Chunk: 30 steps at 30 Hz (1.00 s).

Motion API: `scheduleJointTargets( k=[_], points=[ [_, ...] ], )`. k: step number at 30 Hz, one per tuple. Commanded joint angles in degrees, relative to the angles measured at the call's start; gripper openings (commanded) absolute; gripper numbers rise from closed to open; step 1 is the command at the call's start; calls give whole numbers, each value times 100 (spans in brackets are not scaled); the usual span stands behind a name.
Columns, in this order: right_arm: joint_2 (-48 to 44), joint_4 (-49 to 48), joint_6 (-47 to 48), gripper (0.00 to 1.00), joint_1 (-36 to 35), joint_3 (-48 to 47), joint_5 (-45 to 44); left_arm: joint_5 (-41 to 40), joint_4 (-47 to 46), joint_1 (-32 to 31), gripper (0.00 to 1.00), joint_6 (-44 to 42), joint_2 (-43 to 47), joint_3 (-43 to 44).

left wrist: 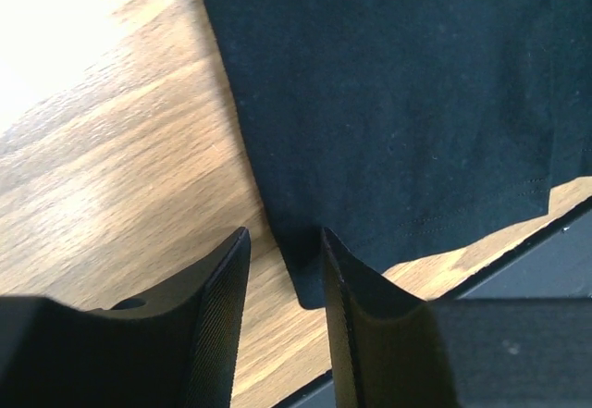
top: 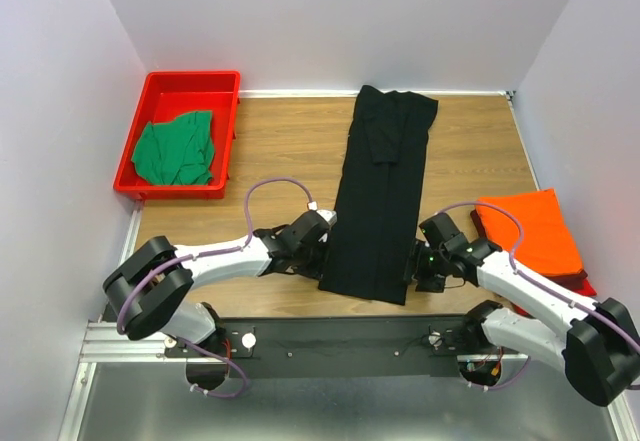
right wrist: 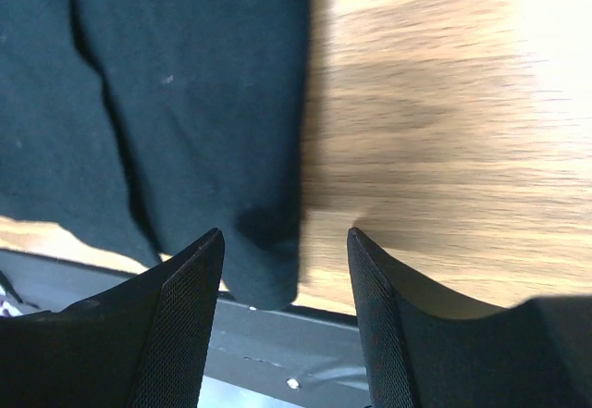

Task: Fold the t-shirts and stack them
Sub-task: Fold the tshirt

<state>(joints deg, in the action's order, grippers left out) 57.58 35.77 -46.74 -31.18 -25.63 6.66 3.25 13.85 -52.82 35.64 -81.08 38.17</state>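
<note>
**Both my grippers at the near hem of a black shirt**

My left gripper (left wrist: 285,241) stands with its fingers parted by a narrow gap, the near left corner of the black t-shirt (top: 385,201) lying between them. My right gripper (right wrist: 285,241) is spread wider and straddles the hem's near right corner, one finger over cloth and one over the wooden table (top: 280,151). Neither grips anything. The shirt, folded into a long strip, runs from the near edge to the far wall. The orange t-shirt (top: 530,231) lies folded at the right edge, and the green t-shirt (top: 177,148) sits crumpled in the red tray (top: 190,79), far left.
</note>
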Motion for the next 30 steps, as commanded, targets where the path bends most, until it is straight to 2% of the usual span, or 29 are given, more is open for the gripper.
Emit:
scheduleJointTargets(
  k=[1, 7, 8, 13, 15, 17, 18, 21, 22, 23, 24, 26, 30],
  points=[
    [148, -158, -133, 63, -230, 41, 73, -17, -84, -71, 42, -4, -40, 111],
    [376, -140, -204, 63, -503, -48, -59, -78, 65, -132, 33, -66, -110, 234],
    [385, -132, -213, 59, -538, -39, -50, -105, 126, -141, 29, -83, -110, 252],
    [464, -53, -213, 58, -582, -65, -59, -114, 268, -194, 23, -180, -84, 366],
    [526, -35, -204, 51, -582, -74, -77, -96, 311, -203, 15, -259, -75, 401],
    [614, -35, -178, 49, -582, -109, -59, -114, 390, -211, 2, -268, -84, 428],
    [614, -26, -177, 43, -582, -109, -59, -105, 399, -211, 0, -277, -66, 437],
    [561, -9, -195, 30, -582, -57, -68, -131, 470, -203, 0, -224, 65, 437],
    [535, 0, -239, 29, -582, 4, -59, -123, 487, -203, 0, -163, 101, 428],
    [456, 9, -265, 21, -591, 40, -16, -122, 522, -203, 0, -136, 127, 428],
    [421, 18, -291, 19, -582, 84, 2, -96, 540, -194, 0, -93, 171, 419],
    [351, 79, -362, 8, -582, 180, 55, -70, 593, -194, 0, 21, 224, 410],
    [-35, 325, -555, 4, -582, 251, 3, 53, 505, -63, 0, 198, 548, 191]
  ],
)
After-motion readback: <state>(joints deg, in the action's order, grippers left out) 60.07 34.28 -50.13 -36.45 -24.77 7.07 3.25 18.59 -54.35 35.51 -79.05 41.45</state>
